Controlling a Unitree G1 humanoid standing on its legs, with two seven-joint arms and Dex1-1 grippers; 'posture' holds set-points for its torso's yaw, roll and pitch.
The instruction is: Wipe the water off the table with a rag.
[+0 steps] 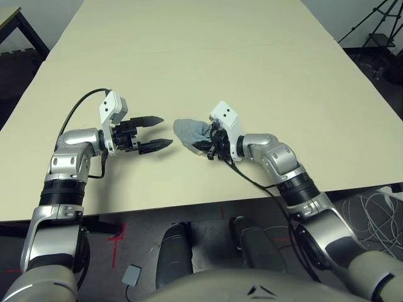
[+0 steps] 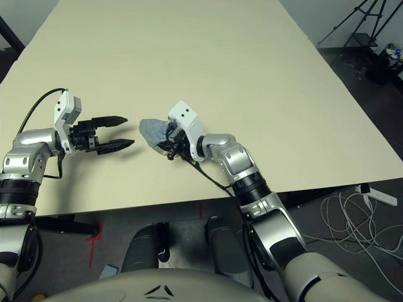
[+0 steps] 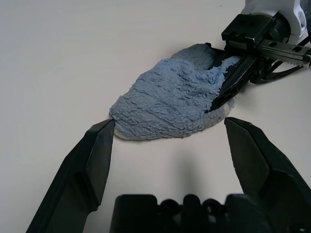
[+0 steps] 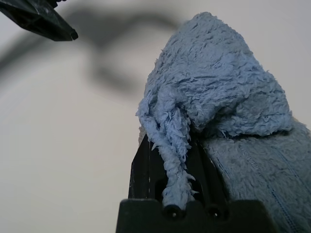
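The rag (image 1: 191, 134) lies bunched on the table (image 1: 208, 56) near its near edge, pinched at its right end by the right gripper (image 1: 213, 143). Just to its left, the left gripper (image 1: 158, 132) hovers with fingers spread apart, pointing at the rag.

The left end effector (image 1: 162, 132) hovers with fingers spread, facing the right end effector (image 1: 204, 139), whose fingers are clamped.
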